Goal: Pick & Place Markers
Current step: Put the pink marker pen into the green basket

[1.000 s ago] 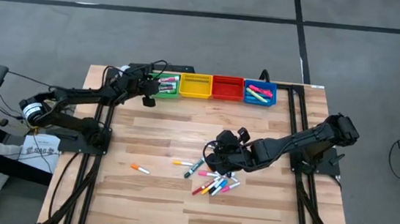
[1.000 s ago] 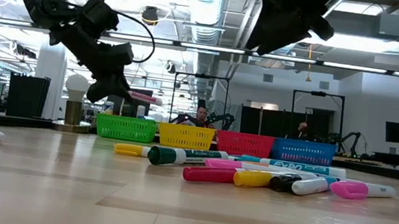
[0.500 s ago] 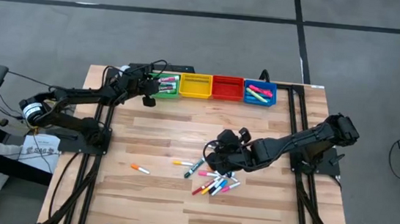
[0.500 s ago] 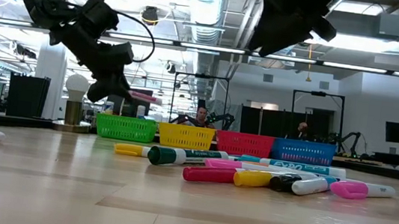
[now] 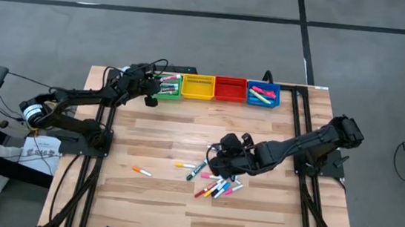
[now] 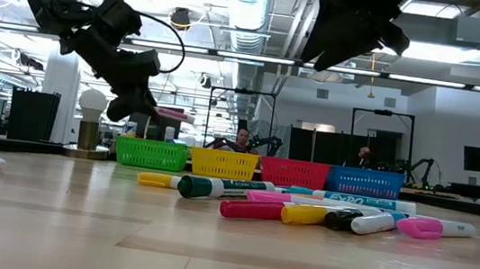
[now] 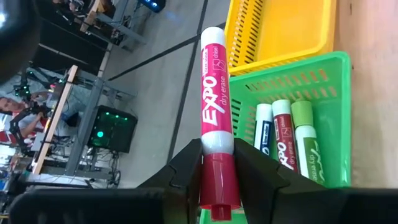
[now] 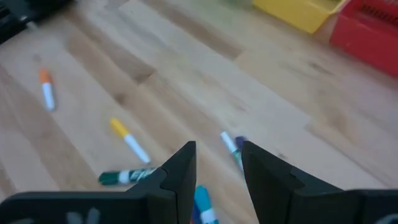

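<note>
Four bins sit in a row at the bench's [image 5: 252, 215] far edge: green bin [image 7: 292, 81], yellow [image 7: 280, 31], red [image 5: 229, 89], blue [image 5: 264, 95]. The left hand [image 7: 217, 171] grips one red-capped white marker [image 7: 214, 124] lettered "EXPO dry erase", above the green bin holding three markers. The right hand [image 8: 217, 163], fingers parted and holding nothing, hovers over the loose marker pile [image 5: 214, 185].
</note>
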You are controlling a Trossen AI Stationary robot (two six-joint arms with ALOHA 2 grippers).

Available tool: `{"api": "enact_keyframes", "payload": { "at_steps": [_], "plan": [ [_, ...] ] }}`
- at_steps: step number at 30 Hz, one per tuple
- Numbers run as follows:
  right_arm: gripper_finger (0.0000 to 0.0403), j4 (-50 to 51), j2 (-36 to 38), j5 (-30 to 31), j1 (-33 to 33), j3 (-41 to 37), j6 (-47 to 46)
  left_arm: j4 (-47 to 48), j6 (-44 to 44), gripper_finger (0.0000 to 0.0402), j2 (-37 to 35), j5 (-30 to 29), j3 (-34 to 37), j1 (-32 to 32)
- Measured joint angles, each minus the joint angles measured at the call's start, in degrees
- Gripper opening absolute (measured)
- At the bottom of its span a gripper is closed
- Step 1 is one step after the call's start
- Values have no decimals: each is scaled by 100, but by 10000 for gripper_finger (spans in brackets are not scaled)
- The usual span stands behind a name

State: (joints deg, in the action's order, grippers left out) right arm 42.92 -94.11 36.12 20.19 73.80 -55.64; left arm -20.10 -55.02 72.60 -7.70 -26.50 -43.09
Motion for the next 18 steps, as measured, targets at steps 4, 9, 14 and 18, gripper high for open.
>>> {"api": "enact_keyframes", "payload": {
  "at_steps": [4,9,14,18],
  "plan": [
    [118,-11,0,-20,101,0,0,-15,2,86,-2,-42,0,-2],
    [118,-12,0,-56,156,0,0,-17,17,86,-2,-63,0,-2],
    [118,-12,0,-175,154,0,1,-58,108,86,-2,-63,0,-4],
    [118,-11,0,-187,154,0,4,-59,131,86,-2,-63,0,-4]
  ]
}}
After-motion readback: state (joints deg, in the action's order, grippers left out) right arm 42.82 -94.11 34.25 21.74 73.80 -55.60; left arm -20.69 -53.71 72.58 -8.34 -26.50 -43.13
